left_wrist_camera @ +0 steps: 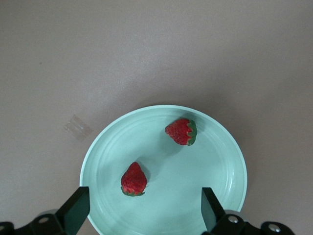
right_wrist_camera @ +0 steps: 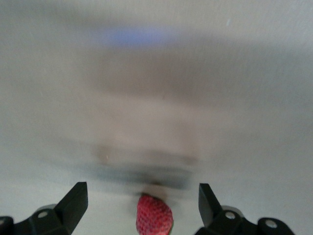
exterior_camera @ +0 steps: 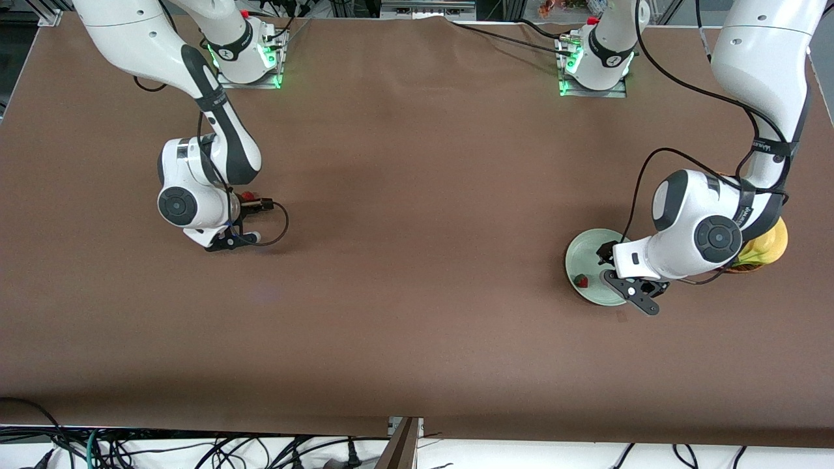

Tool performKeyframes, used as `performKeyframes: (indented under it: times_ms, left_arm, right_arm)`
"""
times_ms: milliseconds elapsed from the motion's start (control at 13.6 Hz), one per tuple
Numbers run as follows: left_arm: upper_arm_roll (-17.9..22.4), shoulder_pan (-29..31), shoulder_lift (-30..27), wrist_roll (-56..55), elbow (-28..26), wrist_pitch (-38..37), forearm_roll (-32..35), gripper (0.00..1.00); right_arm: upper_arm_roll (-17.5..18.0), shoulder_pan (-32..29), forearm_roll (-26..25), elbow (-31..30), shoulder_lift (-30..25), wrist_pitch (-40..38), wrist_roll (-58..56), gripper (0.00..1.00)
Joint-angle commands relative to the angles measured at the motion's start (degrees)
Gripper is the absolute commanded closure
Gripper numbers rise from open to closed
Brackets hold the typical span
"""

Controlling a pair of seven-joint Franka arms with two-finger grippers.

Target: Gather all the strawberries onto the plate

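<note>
While your left gripper hangs over the plate toward the left arm's end of the table, its two black fingers stand wide apart with nothing between them. The plate is round, shallow and pale mint green. In the left wrist view you see two strawberries lying on it, apart from each other: one strawberry sits between the spread fingers, and a second strawberry rests closer to the plate's rim. From the front camera only one of them shows, on the part of the plate nearest that camera; the arm covers the other. Just beside the plate, under the left arm, a basket holding yellow fruit peeks out.

Your right gripper sits low over the brown table toward the right arm's end, well apart from the plate. Its fingers are also spread open and hold nothing. The third strawberry lies on the table between them, untouched by either finger.
</note>
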Motion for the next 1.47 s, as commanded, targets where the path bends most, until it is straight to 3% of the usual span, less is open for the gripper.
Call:
performKeyframes:
  times_ms: [0, 73, 367, 587, 808, 955, 1175, 1395]
  left_arm:
    - [-0.4, 0.3, -0.7, 0.7, -0.4, -0.7, 1.5, 0.00]
    - [-0.4, 0.3, -0.7, 0.6, -0.5, -0.7, 1.5, 0.00]
    - [-0.4, 0.2, -0.7, 0.6, -0.3, -0.7, 1.5, 0.00]
    - [-0.5, 0.0, -0.7, 0.1, -0.2, -0.7, 1.5, 0.00]
    - [-0.5, 0.0, -0.7, 0.3, -0.1, -0.7, 1.5, 0.00]
    - [-0.5, 0.0, -0.8, 0.3, 0.1, -0.7, 1.5, 0.00]
    - [-0.5, 0.0, -0.6, 0.7, 0.0, -0.7, 1.5, 0.00]
    - [-0.6, -0.1, -0.5, 0.7, 0.0, -0.7, 1.5, 0.00]
  right_arm:
    - [-0.1, 0.1, -0.4, -3.7, -2.6, 0.3, -0.7, 0.03]
    - [-0.3, 0.1, -0.4, -3.9, -2.7, 0.3, -0.7, 0.14]
    - [-0.9, 0.1, -0.4, -4.5, -2.7, 0.2, -1.8, 0.77]
    - [-0.8, 0.1, -0.3, -4.3, -2.7, 0.2, -1.7, 1.00]
    - [-0.5, 0.0, 0.3, -3.7, -2.6, 0.4, -1.1, 1.00]
    - [2.2, 0.1, 1.0, 0.3, -1.7, 0.4, 2.3, 1.00]
    - [9.2, 1.1, 1.7, 12.3, 4.4, 0.4, 20.4, 1.00]
    - [14.4, 4.5, 1.7, 28.3, 13.7, 0.5, 39.3, 1.00]
